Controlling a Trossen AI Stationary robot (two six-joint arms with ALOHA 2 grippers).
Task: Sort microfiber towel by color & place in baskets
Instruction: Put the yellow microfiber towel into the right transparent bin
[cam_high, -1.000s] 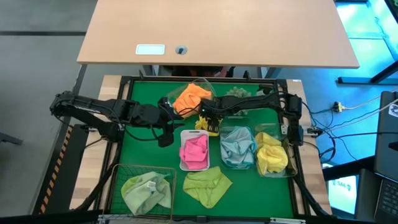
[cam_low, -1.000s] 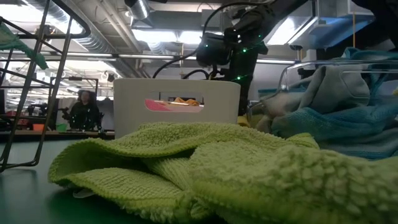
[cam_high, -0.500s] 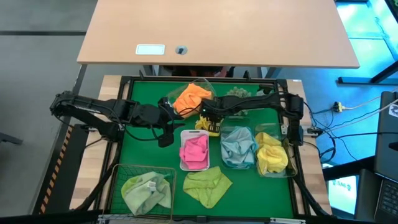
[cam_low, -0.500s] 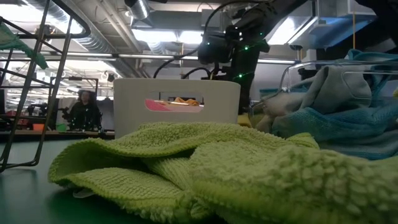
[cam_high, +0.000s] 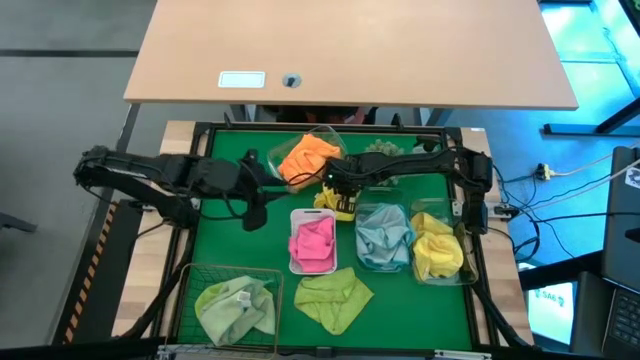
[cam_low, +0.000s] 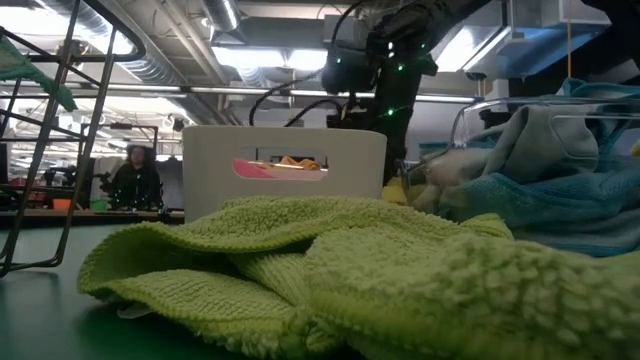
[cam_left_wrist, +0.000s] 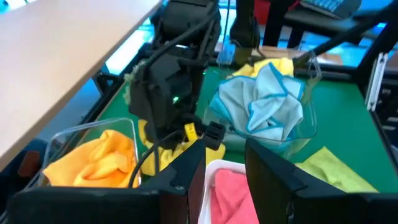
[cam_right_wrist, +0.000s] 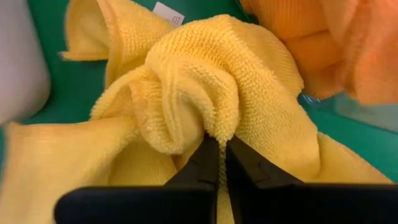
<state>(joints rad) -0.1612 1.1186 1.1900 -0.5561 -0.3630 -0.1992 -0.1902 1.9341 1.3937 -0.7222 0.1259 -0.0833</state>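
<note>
My right gripper (cam_high: 335, 193) is shut on a yellow towel (cam_high: 337, 206) on the green mat, between the clear tub with the orange towel (cam_high: 305, 155) and the white tray with the pink towel (cam_high: 312, 243). My left gripper (cam_high: 256, 212) hovers open and holds nothing, left of the tray; its fingers (cam_left_wrist: 186, 171) frame the tray's end. A teal towel (cam_high: 381, 236) and yellow towels (cam_high: 436, 250) fill two clear tubs at the right. A lime towel (cam_high: 333, 298) lies loose at the near edge. A pale green one (cam_high: 236, 306) sits in the wire basket. My right gripper pinches a bunched-up fold of the yellow towel (cam_right_wrist: 200, 121) between its two fingers (cam_right_wrist: 203, 163). The fingers come from above, pointing steeply down. The cloth is gathered into a peak at the fingers, and its outer parts (cam_right_wrist: 43, 168) spread over the mat.
The mat has a dark raised frame (cam_high: 205, 130) around it. A grey-green spiky plant (cam_high: 380, 150) sits at the far edge behind the right arm. A wooden desk (cam_high: 350, 50) stands beyond the table. In the low view a person (cam_low: 135, 180) sits far back in the room.
My left gripper has drawn back toward the table's left edge and risen a little, away from the white tray, staying open. The right gripper stays over the yellow towel.
</note>
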